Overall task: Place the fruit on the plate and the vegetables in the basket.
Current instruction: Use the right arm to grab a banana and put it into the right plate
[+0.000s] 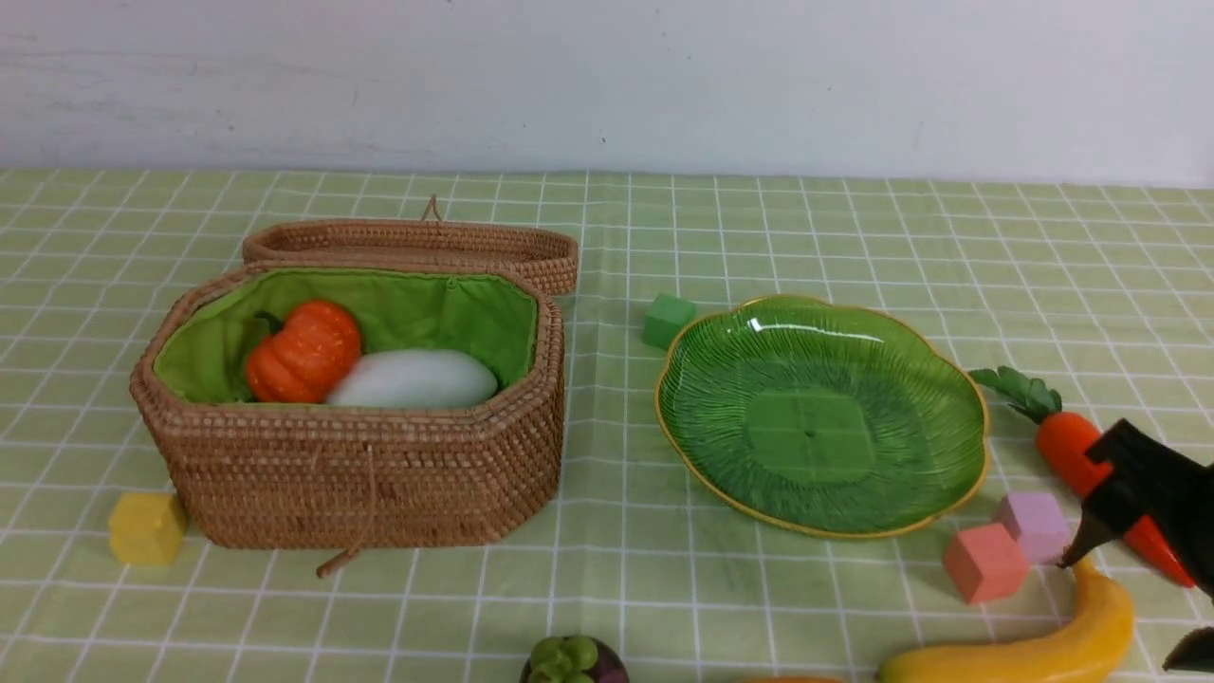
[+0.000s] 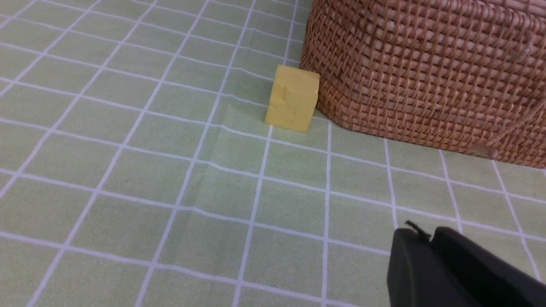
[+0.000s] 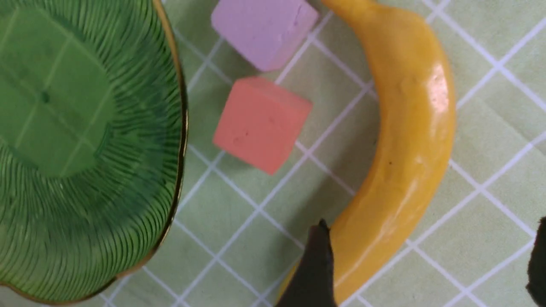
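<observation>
Looking forward from between the arms: plate (image 1: 821, 417) on the counter (image 1: 854, 237), which is covered in green checked cloth. Basket (image 1: 360, 474) well to the plate's left, lid (image 1: 417, 245) thrown back behind it. Pumpkin (image 1: 305, 351) and white vegetable (image 1: 414, 379) lie side by side on the green lining inside. Yellow cube (image 1: 146, 527) at the basket corner farthest from the plate; green cube (image 1: 668, 320) just off the plate's far-left rim. Carrot (image 1: 1067, 444) just right of the plate, leaves toward the far side, its lower length crossed by the right fingers (image 1: 1091, 543). Purple cube (image 1: 1034, 525) and pink cube (image 1: 984, 563) close together near the plate's near-right rim. Banana (image 1: 1043, 650) on the cloth nearer the camera than the plate and to its right, partly cut by the frame. Mangosteen (image 1: 573, 661) nearer than the plate and to its left, half out of frame.

Left wrist: left fingers (image 2: 426, 256) pressed together, nothing between them, over bare cloth; yellow cube just beside the basket's woven wall.

Right wrist: right fingers parted wide, one on either side of the banana, which lies flat on the cloth, not gripped. The finger on the plate side overlaps the banana's edge; contact uncertain. Pink cube between plate rim and banana, apart from both; purple cube just past it, near the banana's end.
</observation>
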Available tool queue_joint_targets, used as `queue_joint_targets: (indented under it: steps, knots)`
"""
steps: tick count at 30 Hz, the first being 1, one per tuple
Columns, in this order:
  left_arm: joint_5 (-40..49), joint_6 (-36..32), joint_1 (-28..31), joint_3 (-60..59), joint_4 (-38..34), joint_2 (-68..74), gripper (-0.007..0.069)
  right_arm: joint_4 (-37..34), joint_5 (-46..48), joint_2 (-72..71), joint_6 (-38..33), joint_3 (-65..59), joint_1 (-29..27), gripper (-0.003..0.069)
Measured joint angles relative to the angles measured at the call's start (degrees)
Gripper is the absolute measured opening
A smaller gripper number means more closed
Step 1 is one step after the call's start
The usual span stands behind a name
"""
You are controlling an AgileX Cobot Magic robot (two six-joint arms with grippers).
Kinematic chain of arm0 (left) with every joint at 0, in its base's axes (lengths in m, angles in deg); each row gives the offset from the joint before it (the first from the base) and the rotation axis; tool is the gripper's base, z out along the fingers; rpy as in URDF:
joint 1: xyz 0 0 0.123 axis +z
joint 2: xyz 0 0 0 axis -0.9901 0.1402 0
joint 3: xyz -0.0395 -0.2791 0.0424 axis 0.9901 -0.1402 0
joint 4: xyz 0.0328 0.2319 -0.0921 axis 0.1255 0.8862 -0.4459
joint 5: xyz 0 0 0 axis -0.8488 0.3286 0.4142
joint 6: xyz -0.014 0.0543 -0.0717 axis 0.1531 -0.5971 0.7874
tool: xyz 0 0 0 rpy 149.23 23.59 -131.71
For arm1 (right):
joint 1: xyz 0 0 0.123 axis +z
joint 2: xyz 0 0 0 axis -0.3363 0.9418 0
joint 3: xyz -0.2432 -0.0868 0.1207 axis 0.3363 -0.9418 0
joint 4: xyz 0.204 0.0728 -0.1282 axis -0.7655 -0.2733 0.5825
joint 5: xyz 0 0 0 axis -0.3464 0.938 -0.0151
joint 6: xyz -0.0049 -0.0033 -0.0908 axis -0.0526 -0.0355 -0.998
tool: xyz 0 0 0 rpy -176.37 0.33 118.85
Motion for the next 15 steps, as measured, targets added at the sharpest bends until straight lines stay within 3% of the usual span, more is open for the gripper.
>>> queue_joint_targets:
  steps: [8,15]
  knots:
    - [0.0,0.0,0.0,0.0,0.0,0.0,0.0053,0.1,-0.8,8.1,3.5,0.1,-0.6,0.0583]
    - [0.0,0.0,0.0,0.0,0.0,0.0,0.006,4.2,-3.0,18.2,1.1,0.2,-0.6,0.0515]
